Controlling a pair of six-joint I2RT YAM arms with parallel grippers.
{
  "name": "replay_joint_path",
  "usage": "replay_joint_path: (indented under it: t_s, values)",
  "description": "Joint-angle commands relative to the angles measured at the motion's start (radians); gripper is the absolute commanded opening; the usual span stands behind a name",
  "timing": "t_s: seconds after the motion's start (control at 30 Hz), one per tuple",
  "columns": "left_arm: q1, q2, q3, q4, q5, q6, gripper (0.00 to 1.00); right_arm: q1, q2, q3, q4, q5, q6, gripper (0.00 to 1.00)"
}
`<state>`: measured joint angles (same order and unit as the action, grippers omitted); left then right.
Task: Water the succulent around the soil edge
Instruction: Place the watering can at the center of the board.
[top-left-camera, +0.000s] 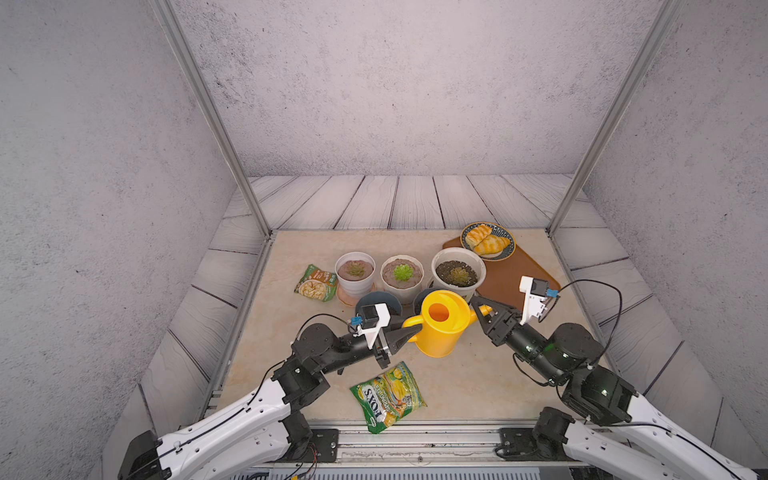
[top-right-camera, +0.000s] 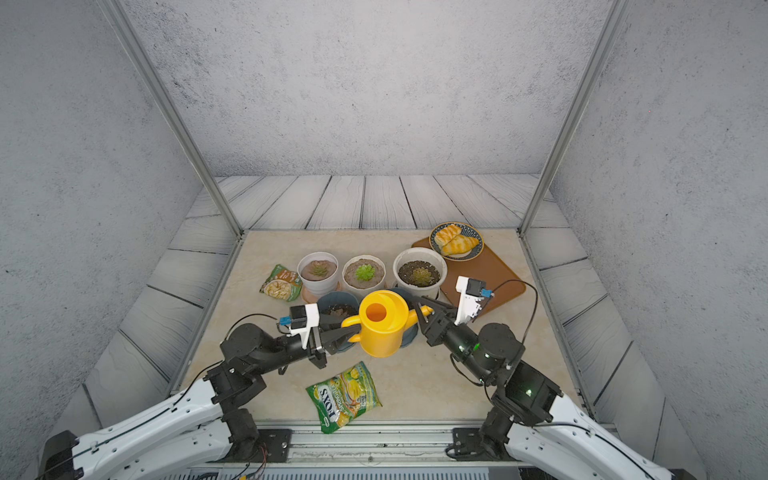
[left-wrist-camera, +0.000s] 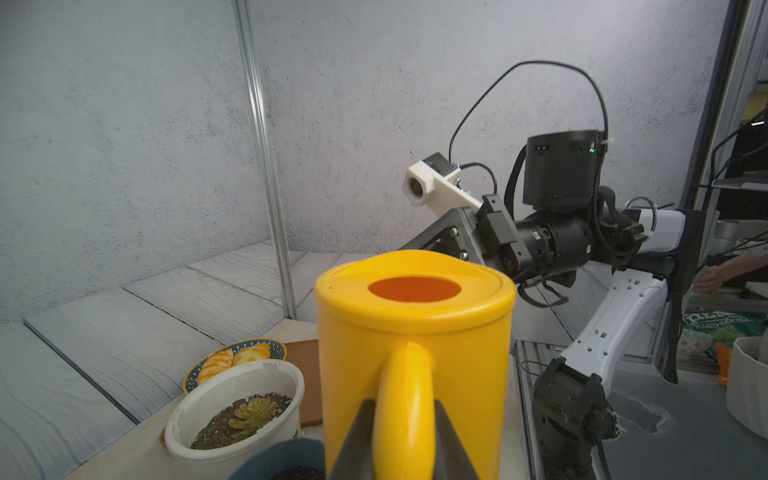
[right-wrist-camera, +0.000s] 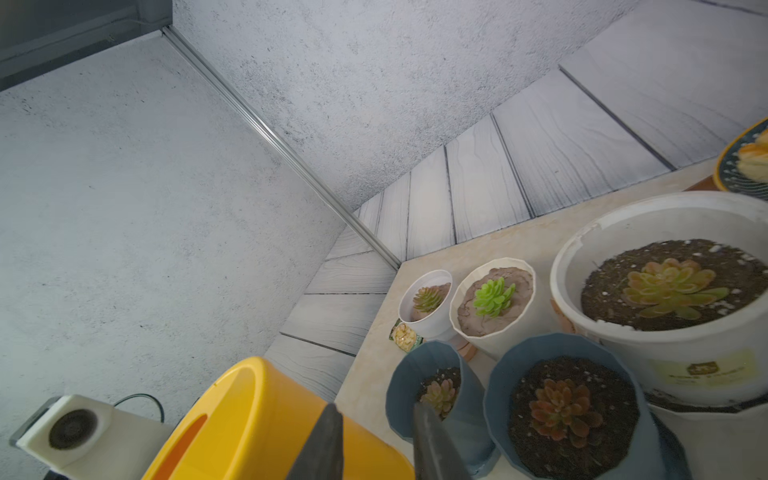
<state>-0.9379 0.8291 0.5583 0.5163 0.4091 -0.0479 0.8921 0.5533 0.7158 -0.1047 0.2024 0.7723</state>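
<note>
Right fingers (right-wrist-camera: 432, 444); beyond, red succulent (right-wrist-camera: 561, 409), wrist-view only.

I record white-shelled arm links (top-left-camera: 232, 419), black joint housings (top-left-camera: 316, 338), looping black cables (top-left-camera: 618, 299), white camera mounts (top-left-camera: 530, 301), dark tapered left gripper (top-left-camera: 417, 330).

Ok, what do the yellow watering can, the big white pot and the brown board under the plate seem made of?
The watering can looks like smooth moulded plastic: uniform yellow, soft sheen. The white pot is probably thin plastic, matte, slightly scuffed, with a printed label. The brown board is flat, matte, round-cornered; wood or leatherette, unclear.
</note>
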Motion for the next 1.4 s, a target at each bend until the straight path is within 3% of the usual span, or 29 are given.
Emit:
replay_joint_path:
  t_s: [0.0, 0.23, 0.47, 0.67, 0.7, 0.73, 0.77, 0.93, 1.37]
  values:
    - [-0.049, 0.063, 0.032, -0.176, -0.003, 0.113, 0.00, 0.008, -0.031, 0.093, -0.148, 0.099, -0.145, 0.16]
    - [-0.148, 0.185, 0.152, -0.375, -0.066, 0.249, 0.00, 0.010, 0.027, 0.216, -0.428, 0.174, -0.275, 0.22]
    - [-0.175, 0.240, 0.157, -0.374, -0.119, 0.257, 0.00, 0.008, 0.005, 0.224, -0.554, 0.284, -0.307, 0.28]
    - [-0.176, 0.261, 0.114, -0.345, -0.191, 0.212, 0.00, 0.008, -0.095, 0.249, -0.657, 0.341, -0.334, 0.56]
    - [-0.176, 0.264, 0.105, -0.336, -0.189, 0.199, 0.00, 0.008, -0.110, 0.259, -0.681, 0.359, -0.343, 0.67]
    - [-0.176, 0.267, 0.098, -0.328, -0.183, 0.190, 0.00, 0.008, -0.126, 0.267, -0.698, 0.380, -0.352, 0.90]
    - [-0.176, 0.273, 0.087, -0.317, -0.176, 0.176, 0.00, 0.008, -0.146, 0.271, -0.711, 0.401, -0.367, 0.99]
    - [-0.175, 0.361, 0.037, -0.201, -0.178, 0.095, 0.00, 0.008, -0.256, 0.239, -0.719, 0.477, -0.422, 0.99]
    - [-0.212, 0.695, 0.187, -0.172, -0.215, 0.020, 0.02, 0.008, -0.368, 0.119, -0.721, 0.531, -0.417, 0.99]
